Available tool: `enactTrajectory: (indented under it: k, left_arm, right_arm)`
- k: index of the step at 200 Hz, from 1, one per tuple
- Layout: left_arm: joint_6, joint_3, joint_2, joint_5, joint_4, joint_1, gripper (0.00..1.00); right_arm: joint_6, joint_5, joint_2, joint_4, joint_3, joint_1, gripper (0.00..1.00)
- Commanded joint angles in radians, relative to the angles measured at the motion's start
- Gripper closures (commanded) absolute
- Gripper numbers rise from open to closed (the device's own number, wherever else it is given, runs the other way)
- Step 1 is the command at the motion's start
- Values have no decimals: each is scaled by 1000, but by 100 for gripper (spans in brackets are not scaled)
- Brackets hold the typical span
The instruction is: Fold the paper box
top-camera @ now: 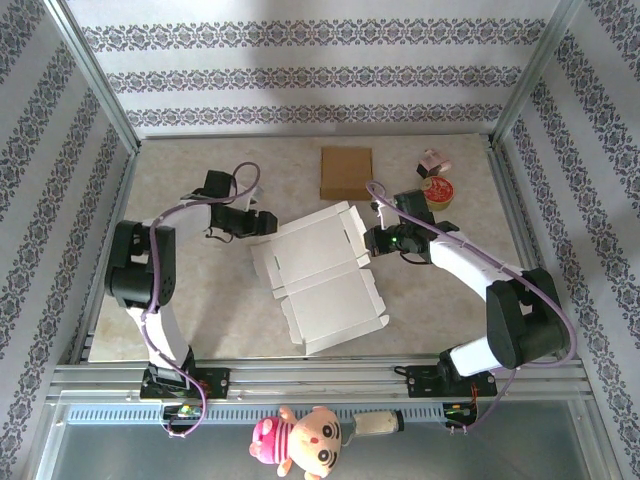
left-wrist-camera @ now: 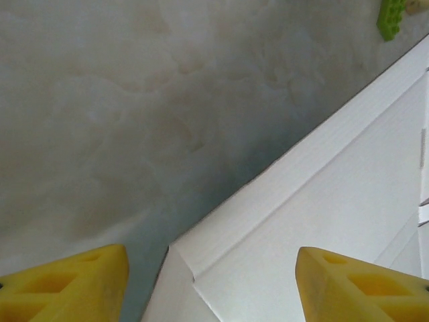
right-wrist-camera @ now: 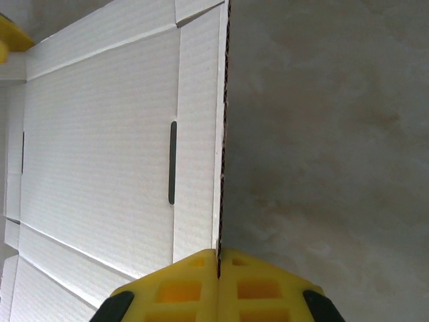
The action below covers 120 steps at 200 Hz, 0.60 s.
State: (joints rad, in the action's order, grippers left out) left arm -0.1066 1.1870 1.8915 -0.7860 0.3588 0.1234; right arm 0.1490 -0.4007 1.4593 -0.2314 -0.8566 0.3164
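Spreading over the middle of the pale marbled table: an unfolded white box. Sitting near the far edge: a brown cardboard box, with a round red tin and a small pink item lying just to its right.

paper box | white corrugated, unfolded, approx flat | ctr of table, skewed

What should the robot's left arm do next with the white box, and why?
Probably close the left end effector on the paper box corner that seems to sit between its open fingers. The right end effector is clamped shut on the opposite edge, so a second hold would let both arms begin folding.
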Motion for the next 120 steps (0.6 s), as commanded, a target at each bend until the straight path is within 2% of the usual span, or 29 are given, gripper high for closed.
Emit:
enactTrajectory:
  k: [1,14,38,78,120]
  left_arm:
    - [80,68,47,-151,48,23,35]
    - [94,86,70,-177,78,30,40]
    - [119,64,45,-133,77,44,52]
    - [168,48,2,-138,81,48,77]
    - [240,72,-50,-135,97,78,99]
  right_arm:
    - [-19,-25,-19,11,2,0,99]
    - [-13,-11,-21,12,4,0,99]
    - [5,16,-10,16,7,-1,99]
    - [11,16,12,17,4,0,98]
    - [16,36,-10,6,-6,-1,86]
